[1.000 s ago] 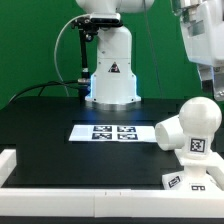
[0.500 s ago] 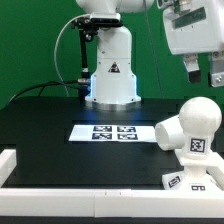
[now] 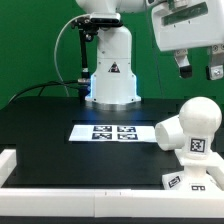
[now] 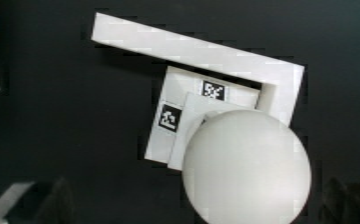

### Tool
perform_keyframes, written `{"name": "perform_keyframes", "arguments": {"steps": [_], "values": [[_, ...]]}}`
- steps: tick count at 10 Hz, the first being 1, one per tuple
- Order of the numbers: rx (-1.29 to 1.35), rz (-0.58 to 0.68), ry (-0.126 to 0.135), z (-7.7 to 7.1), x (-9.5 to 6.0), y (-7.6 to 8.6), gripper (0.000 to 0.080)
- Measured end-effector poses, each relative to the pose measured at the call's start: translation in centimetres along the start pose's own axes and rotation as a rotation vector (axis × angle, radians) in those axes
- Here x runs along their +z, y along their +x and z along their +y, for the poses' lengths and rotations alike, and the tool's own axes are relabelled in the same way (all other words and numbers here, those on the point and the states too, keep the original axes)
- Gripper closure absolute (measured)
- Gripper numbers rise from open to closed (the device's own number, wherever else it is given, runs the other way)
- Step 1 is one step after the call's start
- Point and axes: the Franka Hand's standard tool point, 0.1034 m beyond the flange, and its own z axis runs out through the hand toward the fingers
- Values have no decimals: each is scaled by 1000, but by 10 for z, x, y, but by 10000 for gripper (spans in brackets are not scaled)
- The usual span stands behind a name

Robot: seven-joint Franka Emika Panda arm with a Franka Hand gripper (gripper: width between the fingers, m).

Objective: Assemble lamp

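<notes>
The round white bulb [image 3: 192, 126] with black tags on its ribbed neck rests on the flat square base [image 3: 186, 182] at the exterior view's right front. In the wrist view the bulb [image 4: 244, 168] is a large white oval over the tagged base [image 4: 191, 112]. My gripper [image 3: 198, 68] hangs high above the bulb, open and empty, its two dark fingers [image 3: 183, 67] spread apart. In the wrist view the fingertips are too dark to make out. The cone shade is just left of the bulb in the exterior view.
The marker board [image 3: 112, 132] lies mid-table before the big white robot pedestal [image 3: 110, 72]. A white rail [image 3: 60, 172] borders the table's front; its corner [image 4: 195, 55] wraps the base in the wrist view.
My gripper has moved toward the exterior view's left and come further into view above the bulb. The bulb and base have not moved.
</notes>
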Motion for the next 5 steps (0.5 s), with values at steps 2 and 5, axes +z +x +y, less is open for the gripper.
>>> {"name": "perform_keyframes", "arguments": {"steps": [2,5], "values": [[-62,9,6,31,6,7,100],[-103,23,-10,82,17,22,100]]}}
